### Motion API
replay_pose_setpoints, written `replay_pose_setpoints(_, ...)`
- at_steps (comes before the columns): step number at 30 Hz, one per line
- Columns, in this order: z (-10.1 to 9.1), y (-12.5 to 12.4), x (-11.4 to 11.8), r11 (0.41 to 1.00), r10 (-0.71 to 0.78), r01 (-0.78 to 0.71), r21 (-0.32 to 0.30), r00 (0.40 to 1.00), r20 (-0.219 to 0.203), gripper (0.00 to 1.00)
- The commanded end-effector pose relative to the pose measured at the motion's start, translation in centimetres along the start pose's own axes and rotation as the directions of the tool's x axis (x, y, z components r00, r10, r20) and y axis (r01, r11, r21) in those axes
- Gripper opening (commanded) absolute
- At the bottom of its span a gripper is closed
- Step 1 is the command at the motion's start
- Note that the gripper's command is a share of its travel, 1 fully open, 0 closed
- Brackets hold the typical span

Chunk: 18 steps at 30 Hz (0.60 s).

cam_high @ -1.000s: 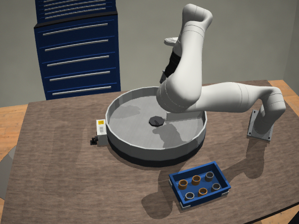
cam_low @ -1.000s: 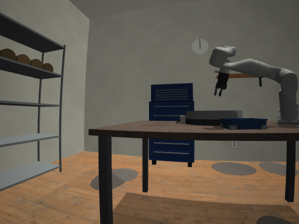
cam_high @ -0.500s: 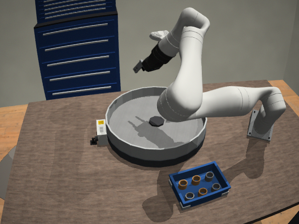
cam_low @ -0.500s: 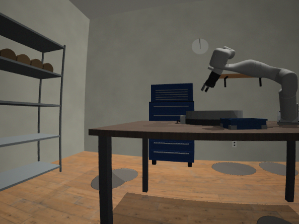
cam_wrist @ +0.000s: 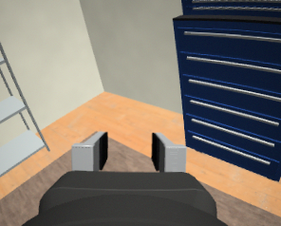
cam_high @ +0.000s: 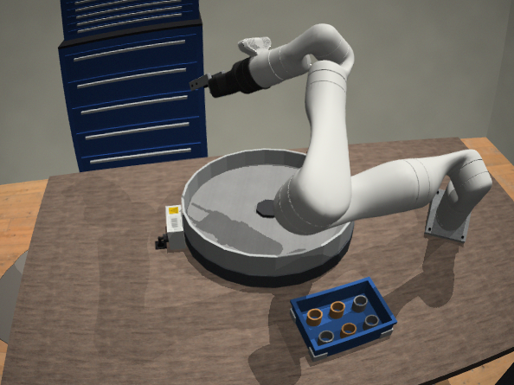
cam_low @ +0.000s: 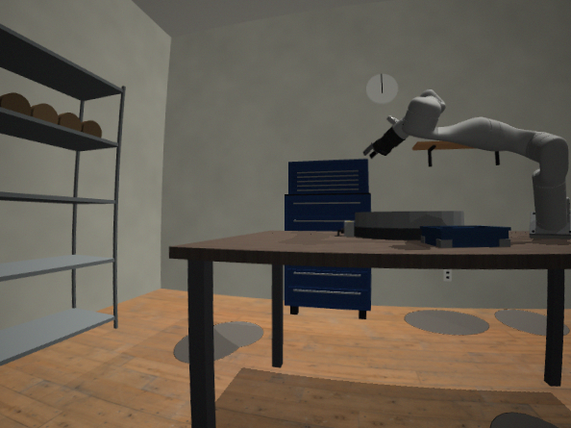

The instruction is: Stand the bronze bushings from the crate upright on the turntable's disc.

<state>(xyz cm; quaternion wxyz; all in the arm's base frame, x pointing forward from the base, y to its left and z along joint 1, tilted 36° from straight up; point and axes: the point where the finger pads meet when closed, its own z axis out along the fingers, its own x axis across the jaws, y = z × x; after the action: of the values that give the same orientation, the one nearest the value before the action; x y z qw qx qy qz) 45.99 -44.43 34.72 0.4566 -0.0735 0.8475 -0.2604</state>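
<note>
My gripper (cam_high: 193, 85) (cam_low: 369, 154) (cam_wrist: 129, 145) is open and empty, tilted and high above the table, beyond the turntable's left side. The turntable (cam_high: 268, 265) (cam_low: 409, 219) has a high rim, a grey disc (cam_high: 234, 185) and a dark hub (cam_high: 265, 208). No bushing shows on the disc's visible part; the arm hides its right part. The blue crate (cam_high: 355, 343) (cam_low: 466, 236) holds three bronze bushings (cam_high: 315, 323) (cam_high: 337, 315) (cam_high: 339, 330) and three steel bushings (cam_high: 361, 310) (cam_high: 367, 324) (cam_high: 320, 339), all upright. The crate is out of the wrist view.
A grey box with a yellow label (cam_high: 175, 233) stands against the turntable's left side. The arm's elbow (cam_high: 318, 194) hangs over the turntable's right part. A blue tool cabinet (cam_high: 138, 103) (cam_low: 328, 211) (cam_wrist: 228, 85) stands behind the table. Shelving (cam_low: 115, 201) stands at the left.
</note>
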Motion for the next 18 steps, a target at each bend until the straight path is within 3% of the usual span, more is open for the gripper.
replay_pose_setpoints(1, 0.3, -1.4, -1.2, 0.997, 0.02, -0.02, 0.078, 1.0, 0.003, 0.76)
replay_pose_setpoints(4, -0.1, -3.1, -1.9, 0.986, 0.061, -0.062, 0.155, 0.998, 0.009, 0.76)
replay_pose_setpoints(6, -0.1, -3.1, -1.9, 0.986, 0.061, -0.062, 0.155, 0.998, 0.009, 0.76)
replay_pose_setpoints(11, -1.0, -4.4, -2.1, 0.961, 0.142, -0.136, 0.241, 0.99, -0.007, 0.76)
replay_pose_setpoints(18, -2.2, -3.2, -1.0, 0.921, 0.286, -0.257, 0.292, 0.956, -0.061, 0.76)
